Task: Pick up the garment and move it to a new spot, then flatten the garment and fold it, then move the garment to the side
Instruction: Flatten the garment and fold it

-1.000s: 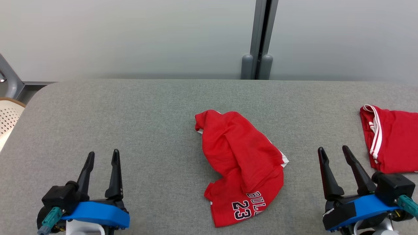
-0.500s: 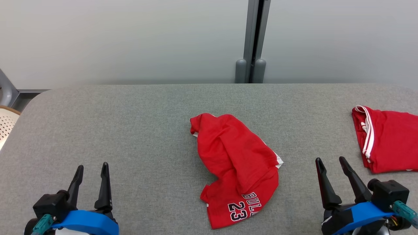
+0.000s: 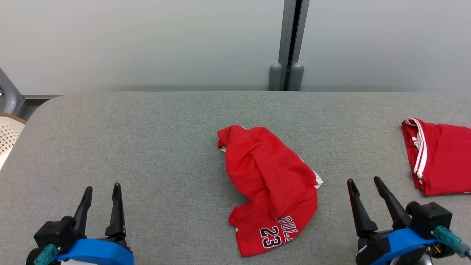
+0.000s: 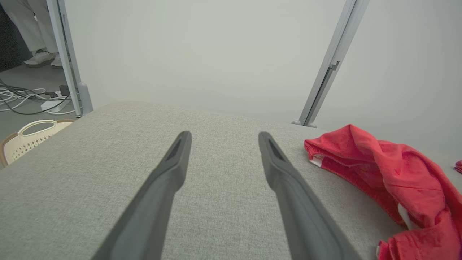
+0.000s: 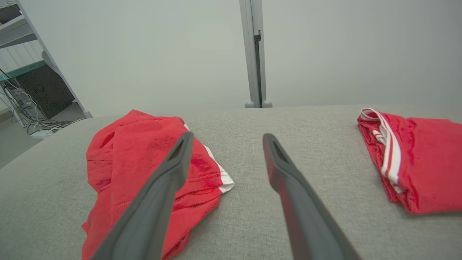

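**Garment [image 3: 270,187] lies free on the counter [image 3: 147,147]**

A cream basket [image 3: 7,134], cut off at the left edge, hides its inside. The crumpled red garment sits between my left gripper [image 3: 102,186] and right gripper [image 3: 363,180]. Both are spread and empty, held low, fingers pointing forward. A folded red cloth [image 3: 443,158] is cut off at right.

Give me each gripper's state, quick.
Left gripper: open, holding nothing.
Right gripper: open, holding nothing; the crumpled red garment lies untouched between them.
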